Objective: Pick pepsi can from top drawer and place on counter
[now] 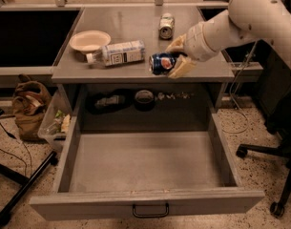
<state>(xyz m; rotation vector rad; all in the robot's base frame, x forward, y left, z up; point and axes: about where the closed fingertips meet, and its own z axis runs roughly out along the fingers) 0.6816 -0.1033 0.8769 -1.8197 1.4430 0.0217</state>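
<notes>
My gripper is shut on the pepsi can, a dark blue can with a round red-white-blue logo, held on its side. It hangs just above the front edge of the counter, right of the middle. The top drawer is pulled fully out below, its grey floor bare, with a dark handle on the front panel. My white arm reaches in from the upper right.
On the counter lie a white-labelled plastic bottle, a pale bowl and a silver-green can. A brown bag and a bin stand on the floor at left. An office chair base is at right.
</notes>
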